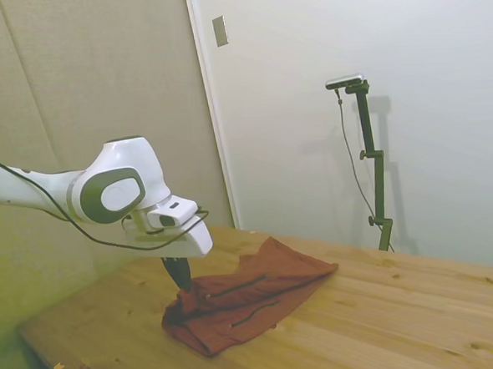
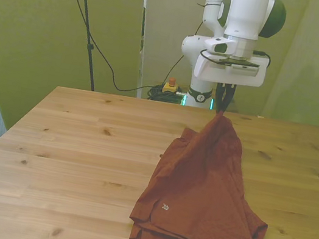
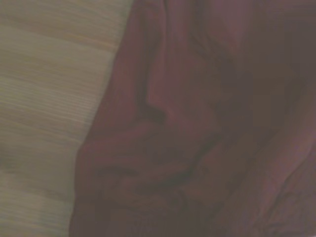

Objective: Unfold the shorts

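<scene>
Rust-red cloth is pinched at a single peak by our claw [image 2: 222, 109], whose dark fingers sit together on the far corner of the shorts [image 2: 200, 188], raised a little above the desk [image 2: 81, 143]. In the side view the claw [image 1: 180, 282] meets the fabric at the crumpled end nearest the arm, and from there the shorts [image 1: 249, 297] slope down and lie flat toward the opposite end. In the front view the garment drapes from the pinch down to a doubled hem toward the near edge of the desk, right of the middle, with a small pale logo on the top layer. Up close, the wrist view shows only folds of the shorts [image 3: 197, 123] beside bare wood [image 3: 44, 98]; we cannot tell from it how many layers are held.

That is our first worry: if we have caught both layers, lifting will carry the whole bundle and nothing will open. If the pinch is shallow, the weight of the trailing cloth could pull the corner free mid-lift. A sideways drag taken too low could slide the folded mass along the wood instead of peeling it, bunching it further. The near hem also lies close to the desk's edge, so a pull that way could spill it over.
</scene>
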